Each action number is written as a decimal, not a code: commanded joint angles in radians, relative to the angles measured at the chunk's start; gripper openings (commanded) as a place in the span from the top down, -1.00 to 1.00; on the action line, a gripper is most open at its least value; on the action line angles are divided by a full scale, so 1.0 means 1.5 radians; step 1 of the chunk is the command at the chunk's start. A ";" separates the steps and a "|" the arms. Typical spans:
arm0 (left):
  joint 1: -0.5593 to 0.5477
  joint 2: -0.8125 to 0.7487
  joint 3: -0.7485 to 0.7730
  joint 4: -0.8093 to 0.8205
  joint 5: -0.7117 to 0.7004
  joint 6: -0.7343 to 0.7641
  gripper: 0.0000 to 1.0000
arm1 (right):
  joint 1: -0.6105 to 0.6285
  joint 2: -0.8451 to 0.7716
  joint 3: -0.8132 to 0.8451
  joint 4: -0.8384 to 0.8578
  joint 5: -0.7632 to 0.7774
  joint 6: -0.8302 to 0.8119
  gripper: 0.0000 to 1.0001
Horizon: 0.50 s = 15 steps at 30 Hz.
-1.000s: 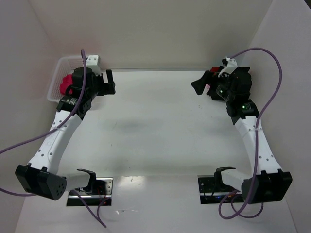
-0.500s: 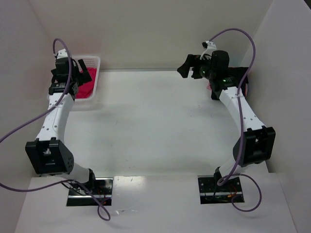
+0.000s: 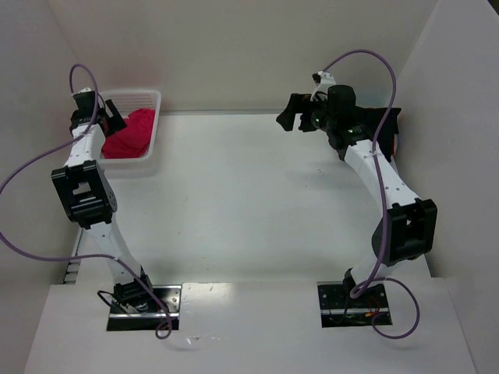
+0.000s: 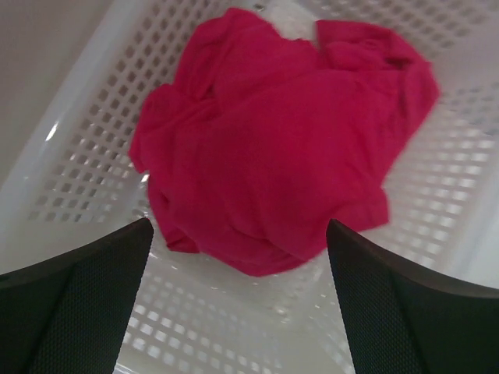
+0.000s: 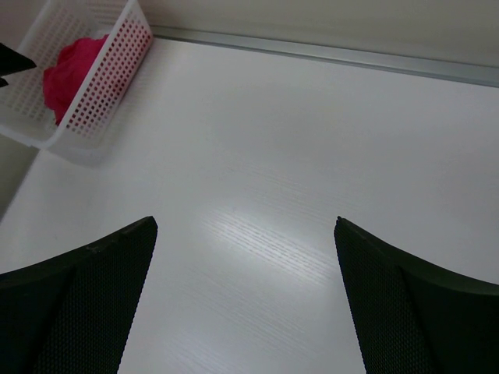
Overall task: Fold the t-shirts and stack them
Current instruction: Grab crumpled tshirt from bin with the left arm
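Over far-left basket (image 4: 78, 156) | our left gripper (image 4: 238, 227) wide above red t-shirt (image 4: 273, 148) | right gripper (image 5: 245, 226) wide, empty | risk: we snag its mesh.

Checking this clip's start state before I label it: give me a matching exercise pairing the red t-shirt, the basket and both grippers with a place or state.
1. red t-shirt
2. white mesh basket
3. left gripper
4. right gripper

A. open, above the bare table
B. crumpled in a heap
C. holds the shirt, at the table's far left corner
D. open, over the basket

Pairs: 1-B, 2-C, 3-D, 4-A.
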 commanded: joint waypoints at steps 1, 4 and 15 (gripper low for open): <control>0.018 0.048 0.075 0.022 -0.010 -0.024 -0.99 | 0.008 -0.050 0.000 0.010 0.027 0.016 -1.00; 0.018 0.097 0.098 0.022 -0.016 -0.032 -0.99 | 0.008 -0.062 -0.022 -0.004 0.047 0.016 -1.00; 0.018 0.133 0.068 0.037 -0.040 -0.008 -0.96 | 0.008 -0.069 -0.036 -0.003 0.026 0.010 -1.00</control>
